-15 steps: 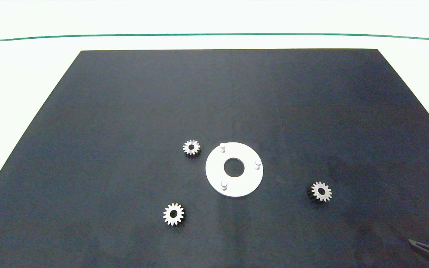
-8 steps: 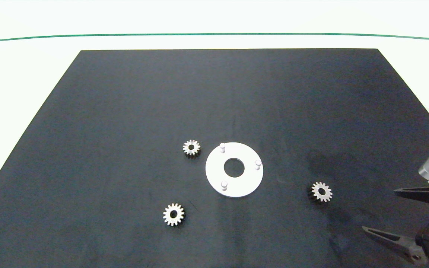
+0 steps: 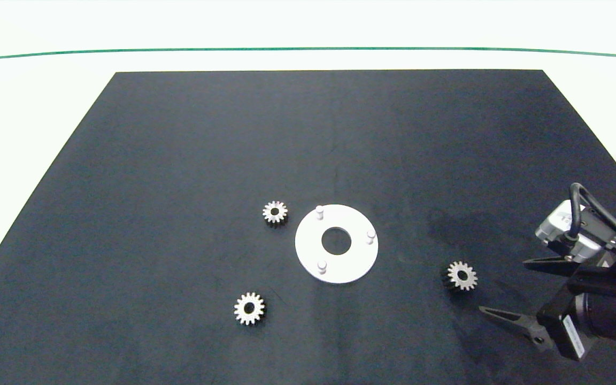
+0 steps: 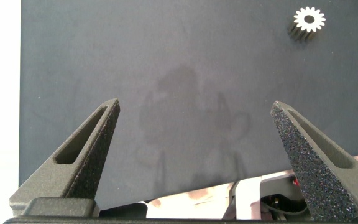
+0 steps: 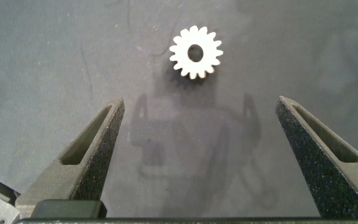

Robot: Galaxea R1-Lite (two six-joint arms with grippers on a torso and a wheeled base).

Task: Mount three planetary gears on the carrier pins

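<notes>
- On the black mat covering the worktop, near its middle, sits the white disc w/ three carrier pins: far-left pin, right pin, near pin. All three bare, nothing installed yet.
- Three planetary gears lie flat on the mat, none touching the disc: one just beside the disc's far-left edge, one nearer the front left, one off to the disc's right.
- Right-side gear is prob. the first target: right claw sits near it, just short, fingers spread wide, holding nothing. Right wrist view shows that gear ahead of the fingertips, roughly centred btw them, not yet inside the gap.
- Risks, as I judge them: gear is a short toothed cylinder, so pads could close over the top and skate off the teeth, or nudge it sideways if one finger lands first. Coming down too hard jams the tips into the mat. Later, a gear gripped tilted won't seat — hole would catch on the pin top and could shove the loose disc.
- Left claw is out of the head view, parked over bare mat, also wide open and empty; a gear shows well away from its fingers.
</notes>
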